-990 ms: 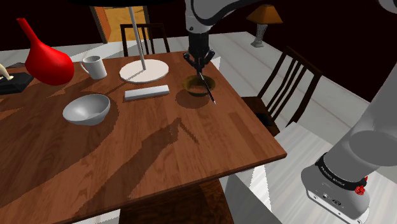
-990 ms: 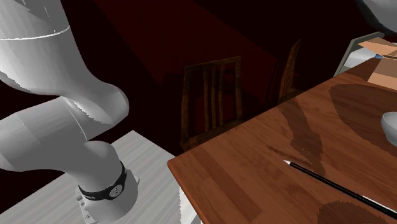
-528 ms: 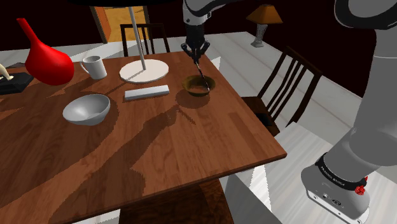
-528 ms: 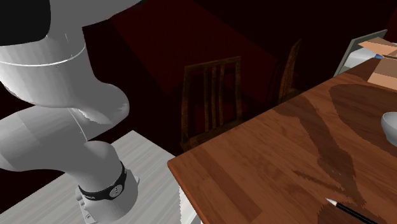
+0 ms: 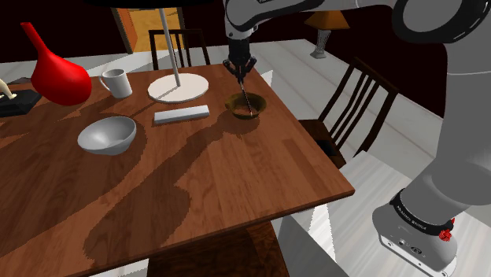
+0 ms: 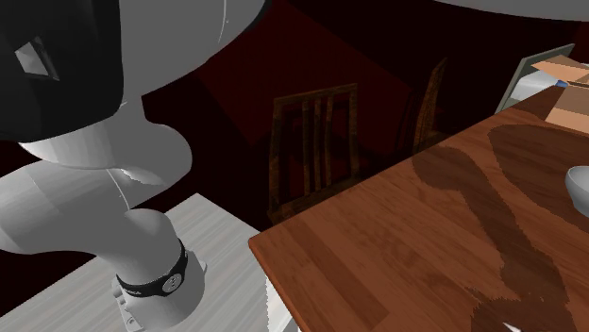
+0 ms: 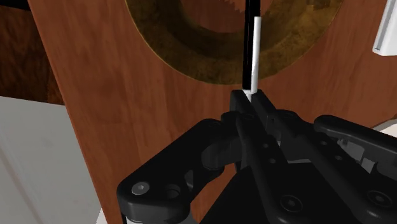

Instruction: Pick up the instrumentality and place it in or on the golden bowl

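The tool [image 5: 240,69] hangs directly above the golden-brown bowl [image 5: 236,110], its fingers pinched tight on the upper end of the pencil [image 7: 251,51]. The slim shaft dangles point-down over the bowl's hollow, which looks like a line-up for letting go. Whether the tip touches the bottom I cannot tell. The pencil is a thin, straight black stick with a white stretch. The bowl is round and shallow with a broad, dull-gold rim, and it stands on a glossy, grained wooden surface [image 5: 197,181].
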